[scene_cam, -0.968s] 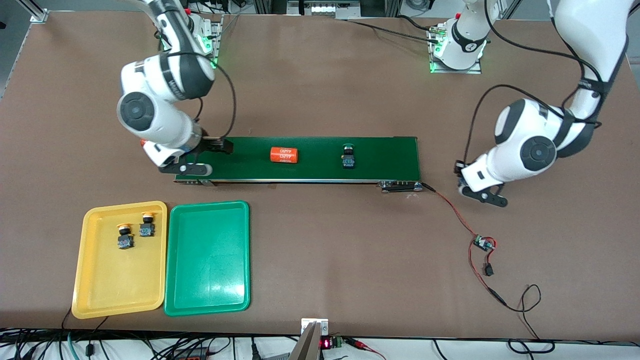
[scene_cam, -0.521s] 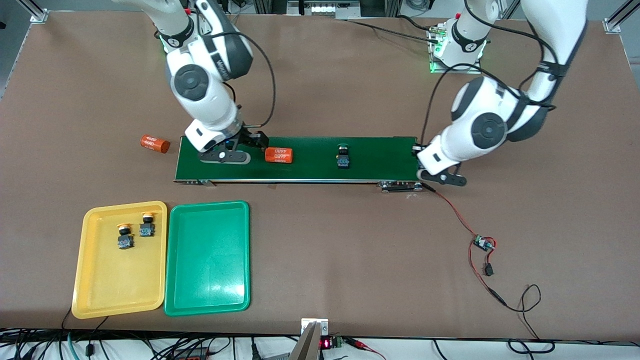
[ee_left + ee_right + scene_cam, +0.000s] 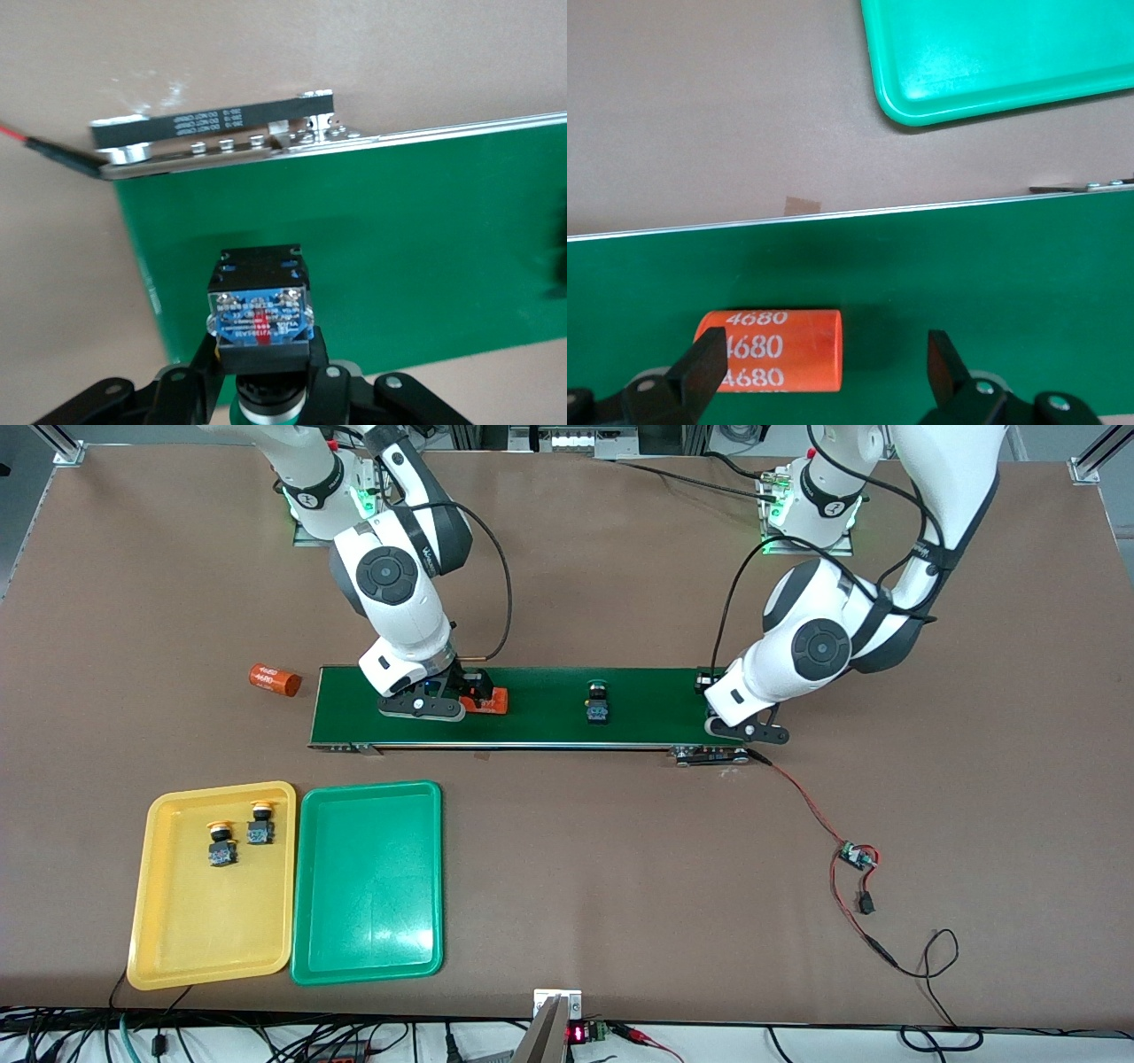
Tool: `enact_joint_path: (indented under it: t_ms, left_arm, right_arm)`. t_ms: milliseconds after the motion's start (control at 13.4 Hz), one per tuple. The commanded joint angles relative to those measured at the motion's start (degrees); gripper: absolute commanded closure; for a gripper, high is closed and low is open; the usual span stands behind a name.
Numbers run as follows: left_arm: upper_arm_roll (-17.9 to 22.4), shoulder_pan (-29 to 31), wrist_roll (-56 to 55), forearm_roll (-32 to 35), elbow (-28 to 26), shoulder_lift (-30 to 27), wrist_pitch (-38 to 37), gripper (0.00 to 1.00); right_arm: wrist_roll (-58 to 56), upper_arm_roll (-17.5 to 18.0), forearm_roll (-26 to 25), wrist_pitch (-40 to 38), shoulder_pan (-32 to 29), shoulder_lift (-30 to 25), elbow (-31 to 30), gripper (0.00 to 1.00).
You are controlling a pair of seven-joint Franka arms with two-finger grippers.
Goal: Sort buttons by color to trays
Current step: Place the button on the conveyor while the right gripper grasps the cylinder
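Observation:
Two yellow-capped buttons (image 3: pixel 221 847) (image 3: pixel 260 824) stand in the yellow tray (image 3: pixel 177 939). The green tray (image 3: pixel 368 903) beside it holds nothing; its corner shows in the right wrist view (image 3: pixel 992 53). A green-capped button (image 3: pixel 598 701) lies on the belt's middle. My left gripper (image 3: pixel 714 693) is over the belt's end toward the left arm. In the left wrist view it (image 3: pixel 263 359) is shut on another green-capped button (image 3: pixel 260 314). My right gripper (image 3: pixel 462 696) is open and low over the belt, its fingers (image 3: pixel 700 372) on either side of an orange cylinder (image 3: pixel 775 350).
The long dark-green conveyor belt (image 3: pixel 656 710) runs across the table's middle. A second orange cylinder (image 3: pixel 275 680) lies on the table just off the belt's end toward the right arm. A red-black wire with a small circuit board (image 3: pixel 855 856) trails from the belt's other end.
The right gripper moved along the belt to the orange cylinder. The left gripper came from over the bare table to over the belt's end. The belt's cylinder and green button drifted toward the right arm's end.

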Motion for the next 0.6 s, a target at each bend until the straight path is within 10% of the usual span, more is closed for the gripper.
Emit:
enact_joint_path:
  t_ms: [0, 372, 521]
  left_arm:
    - [0.6, -1.6, -1.5, -1.2, -0.3, 1.6, 1.9, 0.97]
    - [0.8, -2.8, -3.6, -0.4, 0.0, 3.3, 3.1, 0.87]
    - [1.2, -2.7, -2.9, -0.4, 0.6, 2.6, 3.1, 0.0]
  right_arm:
    - [1.1, -0.1, -1.0, 0.4, 0.2, -0.8, -0.4, 0.0]
    - [1.5, -0.1, -1.0, 0.3, 0.3, -0.3, -0.4, 0.0]
    - [2.0, -0.1, -0.9, -0.1, 0.2, -0.4, -0.4, 0.0]
